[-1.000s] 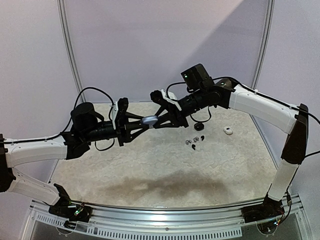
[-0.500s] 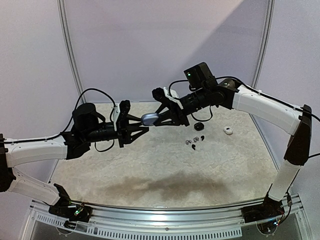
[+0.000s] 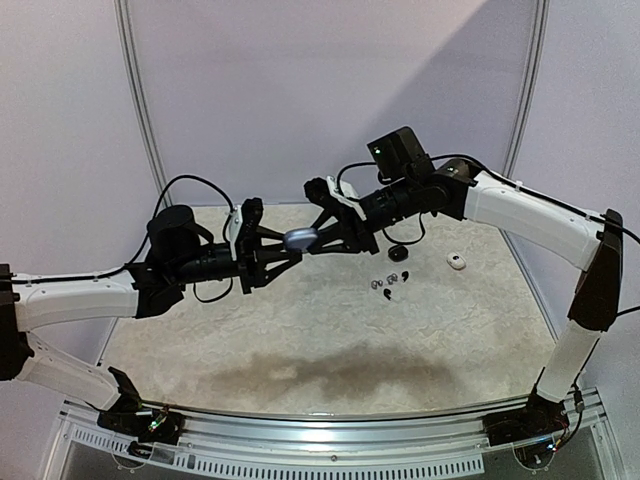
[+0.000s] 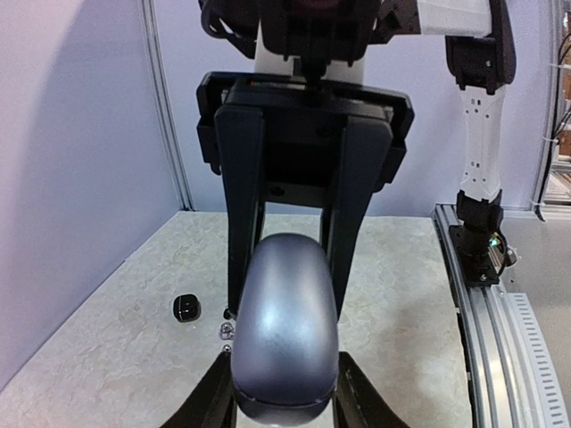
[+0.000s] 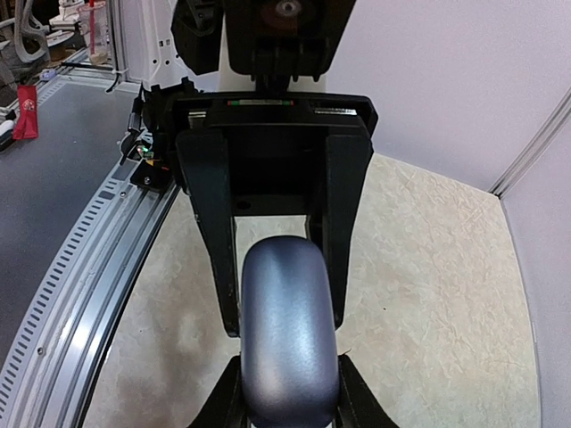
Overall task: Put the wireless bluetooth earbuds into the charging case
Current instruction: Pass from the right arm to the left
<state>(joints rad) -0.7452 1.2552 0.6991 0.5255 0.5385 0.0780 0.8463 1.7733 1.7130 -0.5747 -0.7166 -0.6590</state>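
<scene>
Your left gripper (image 3: 289, 251): narrow, closing around one end of the charging case (image 3: 300, 239), up in the air over the bench (image 3: 300, 340).
Your right gripper (image 3: 313, 240): narrow, gripping the case's opposite end.
Earbuds (image 3: 385, 285): loose cluster just right of the bench's middle, well apart from the case.

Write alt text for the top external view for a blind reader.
The left gripper and right gripper meet in mid-air, the right one clamped on a bluish-silver charging case and the left closing around it, above a beige table. A few tiny earbuds, a black round item and a white item lie on it farther right.
</scene>
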